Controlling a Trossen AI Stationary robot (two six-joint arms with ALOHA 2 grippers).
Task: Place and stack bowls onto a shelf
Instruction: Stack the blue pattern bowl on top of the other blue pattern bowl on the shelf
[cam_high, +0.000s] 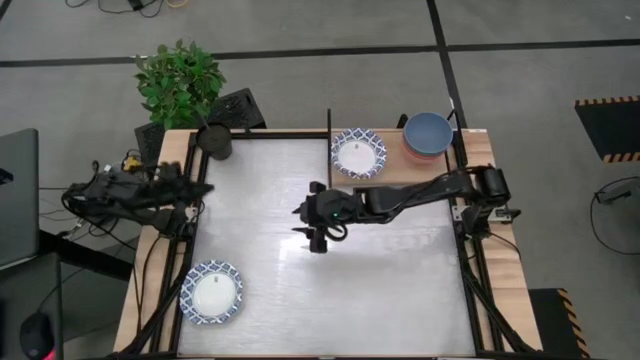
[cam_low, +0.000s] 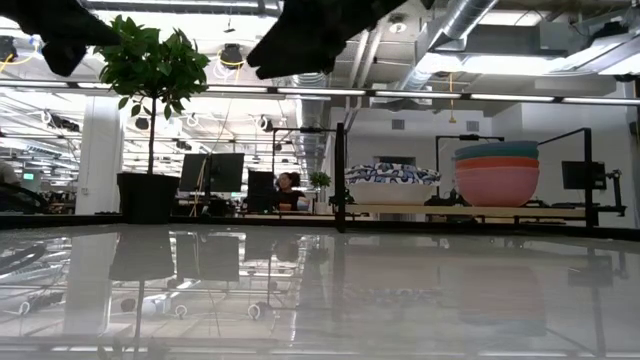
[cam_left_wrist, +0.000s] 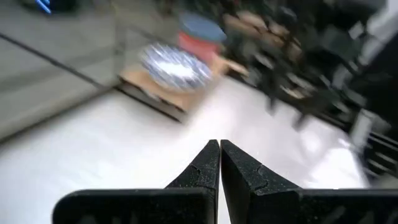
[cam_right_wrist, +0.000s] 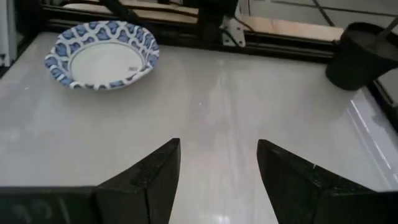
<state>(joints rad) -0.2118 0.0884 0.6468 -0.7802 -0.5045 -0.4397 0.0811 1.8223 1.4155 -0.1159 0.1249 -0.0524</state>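
One white bowl with a blue patterned rim (cam_high: 211, 292) rests on its base on the tabletop near the near-left corner, and it also shows in the right wrist view (cam_right_wrist: 102, 55). On the wooden shelf (cam_high: 395, 172) at the far right sit a white-and-blue bowl stack (cam_high: 358, 153) (cam_low: 392, 175) and a coloured stack with a blue bowl on top (cam_high: 428, 135) (cam_low: 497, 172). My right gripper (cam_high: 312, 238) (cam_right_wrist: 217, 152) hovers open over the middle of the table, far from the lone bowl. My left gripper (cam_high: 205, 187) (cam_left_wrist: 219, 152) is shut and empty at the left edge.
A plant (cam_high: 180, 80) in a small black pot (cam_high: 215, 140) (cam_right_wrist: 360, 56) stands at the far-left corner. Black frame posts (cam_high: 329, 135) rim the shelf. Bare white tabletop (cam_high: 330, 290) lies between the lone bowl and the shelf.
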